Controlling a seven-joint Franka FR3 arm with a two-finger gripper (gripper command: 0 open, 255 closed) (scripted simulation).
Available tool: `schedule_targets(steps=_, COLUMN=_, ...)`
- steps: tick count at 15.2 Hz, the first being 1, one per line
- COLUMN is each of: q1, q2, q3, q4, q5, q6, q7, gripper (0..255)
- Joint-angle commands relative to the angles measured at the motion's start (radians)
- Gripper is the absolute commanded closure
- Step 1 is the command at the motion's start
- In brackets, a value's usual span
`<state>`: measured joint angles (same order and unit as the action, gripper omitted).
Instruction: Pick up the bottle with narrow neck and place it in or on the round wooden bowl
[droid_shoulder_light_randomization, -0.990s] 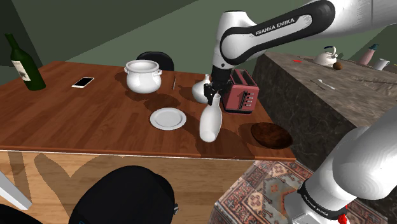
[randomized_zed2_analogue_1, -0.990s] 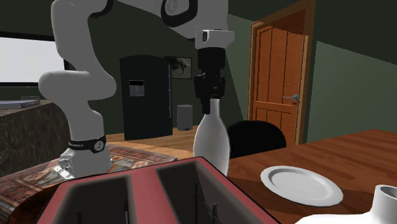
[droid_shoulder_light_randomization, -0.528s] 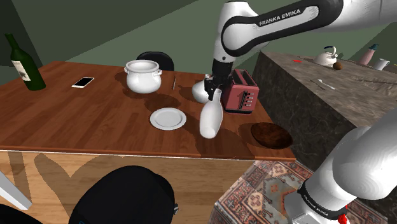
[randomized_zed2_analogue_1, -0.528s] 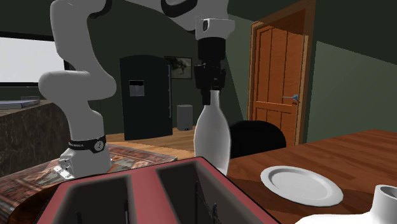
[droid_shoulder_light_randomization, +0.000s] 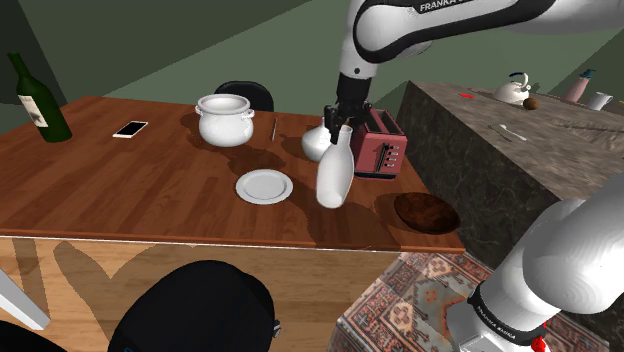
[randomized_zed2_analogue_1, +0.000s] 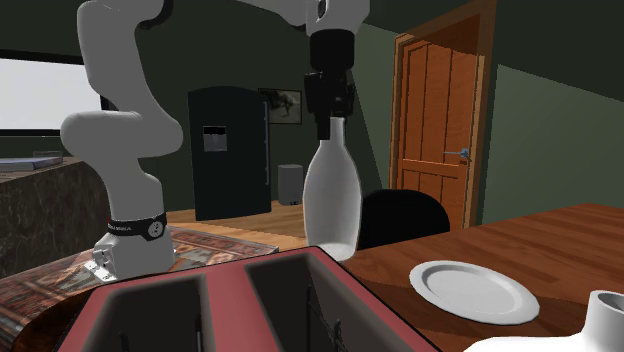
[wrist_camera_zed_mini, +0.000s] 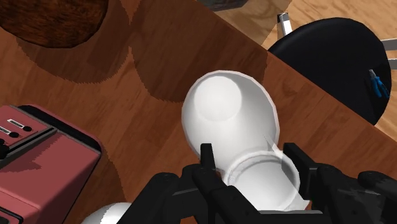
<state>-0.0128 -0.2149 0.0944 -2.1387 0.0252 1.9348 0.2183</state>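
Arm (droid_shoulder_light_randomization: 400, 30) bent down over the table (droid_shoulder_light_randomization: 150, 190), claw (droid_shoulder_light_randomization: 340, 120) clamping the white bottle (droid_shoulder_light_randomization: 333, 180) by its neck

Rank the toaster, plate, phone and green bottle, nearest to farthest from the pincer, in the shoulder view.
1. Toaster, beside the pincer clasping the white bottle.
2. Plate, slightly leftward in view.
3. Phone, further left.
4. Green bottle, far left corner.
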Motion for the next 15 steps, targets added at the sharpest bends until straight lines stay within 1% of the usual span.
schedule_targets(steps=1, q1=0.000, q2=-0.002, q3=0.000, q4=0.025, q5=0.000, q6=-0.027, q7=0.000, gripper=255)
schedule_targets(steps=9, q1=-0.001, q2=-0.010, q3=-0.002, q4=0.123, q5=0.000, q6=-0.133, q7=0.001, gripper=255)
schedule_targets(steps=15, q1=-0.040, q2=-0.168, q3=-0.074, q4=0.030, q5=-0.013, q6=-0.199, q7=-0.107, gripper=255)
